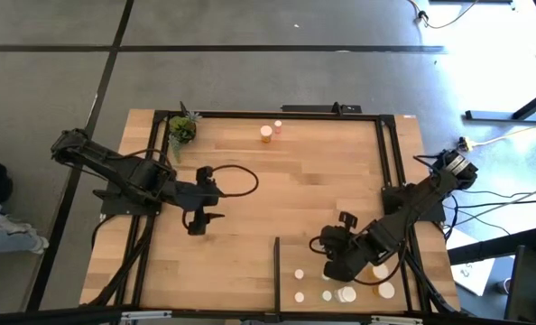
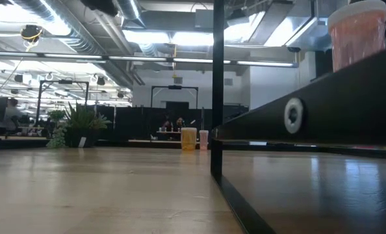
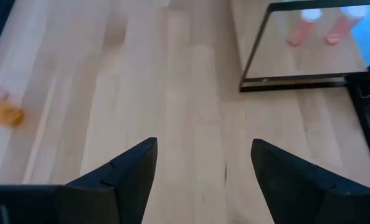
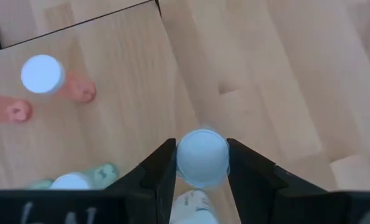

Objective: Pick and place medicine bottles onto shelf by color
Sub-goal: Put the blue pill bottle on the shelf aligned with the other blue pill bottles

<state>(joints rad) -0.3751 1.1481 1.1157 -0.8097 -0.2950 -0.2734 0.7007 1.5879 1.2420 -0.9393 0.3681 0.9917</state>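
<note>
My right gripper [image 1: 334,268] hangs over the shelf [image 1: 295,253] at the near right, shut on a white-capped medicine bottle [image 4: 202,155]. Several bottles [image 1: 346,294] stand upright on the shelf; the right wrist view shows orange-pink ones [image 4: 43,74] and a greenish one [image 4: 73,180]. Two more, an orange bottle [image 1: 266,134] and a pink one [image 1: 278,127], stand at the table's far edge. My left gripper [image 1: 198,224] is over the table's left middle, open [image 3: 203,168], with only bare wood between its fingers. My right gripper pinches the bottle between its two fingers, just under the white cap [image 4: 202,144]. The fingers [image 4: 157,165] slant down from above. The bottle stands roughly upright in the hold, cap up, its pale body [image 4: 194,205] below. Its foot is hidden.
A thin black strip [image 1: 276,271] edges the shelf on its left and rises as a post in the low view [image 2: 217,91]. A small potted plant [image 1: 181,129] sits at the far left corner. A black cable loop [image 1: 236,176] lies by the left arm.
</note>
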